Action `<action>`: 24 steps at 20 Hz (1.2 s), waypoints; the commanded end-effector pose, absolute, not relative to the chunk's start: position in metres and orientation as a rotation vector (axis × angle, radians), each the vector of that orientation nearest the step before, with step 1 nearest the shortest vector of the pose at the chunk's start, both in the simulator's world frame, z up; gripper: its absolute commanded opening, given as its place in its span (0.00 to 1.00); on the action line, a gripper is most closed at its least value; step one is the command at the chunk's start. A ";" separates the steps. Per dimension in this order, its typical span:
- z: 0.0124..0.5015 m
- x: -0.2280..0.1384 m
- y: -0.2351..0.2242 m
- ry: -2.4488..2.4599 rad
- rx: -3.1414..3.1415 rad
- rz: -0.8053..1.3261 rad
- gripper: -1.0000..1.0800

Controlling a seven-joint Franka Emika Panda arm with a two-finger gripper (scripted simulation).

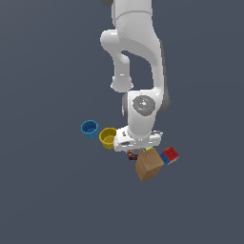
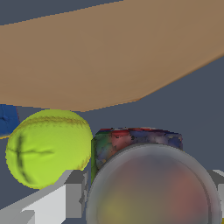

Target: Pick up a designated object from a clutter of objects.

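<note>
The designated object, a jar with a round grey metallic lid (image 2: 151, 188) and red, blue and green patchwork sides, fills the near part of the wrist view. It sits between my two fingers (image 2: 74, 194), which press against the lid's rim on both sides. My gripper (image 2: 148, 197) is shut on the jar. In the exterior view only a sliver of the jar (image 1: 133, 155) shows under the white hand (image 1: 138, 139). The clutter of objects lies close around it: a tan box (image 1: 148, 166), a red-blue cube (image 1: 169, 155), a yellow cup (image 1: 108, 137) and a blue cup (image 1: 89, 128).
A yellow-green ball (image 2: 48, 148) rests touching the jar's side, right beside one finger. The tan box (image 2: 105, 57) looms just beyond the jar. A blue patch (image 2: 7, 119) shows past the ball. Everything lies on dark grey ground.
</note>
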State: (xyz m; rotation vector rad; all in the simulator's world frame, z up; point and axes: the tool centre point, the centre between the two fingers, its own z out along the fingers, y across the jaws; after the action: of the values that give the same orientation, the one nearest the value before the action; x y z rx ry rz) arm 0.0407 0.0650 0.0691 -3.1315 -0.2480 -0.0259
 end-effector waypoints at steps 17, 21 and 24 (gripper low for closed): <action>0.163 0.045 0.006 -0.248 -3.130 -0.020 0.00; 0.204 0.047 -0.020 -0.248 -3.129 -0.017 0.00; 0.237 0.048 -0.040 -0.248 -3.129 -0.016 0.00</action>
State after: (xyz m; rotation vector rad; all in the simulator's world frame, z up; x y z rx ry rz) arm 0.0472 -0.0298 0.2184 -3.1293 -0.2473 -0.0120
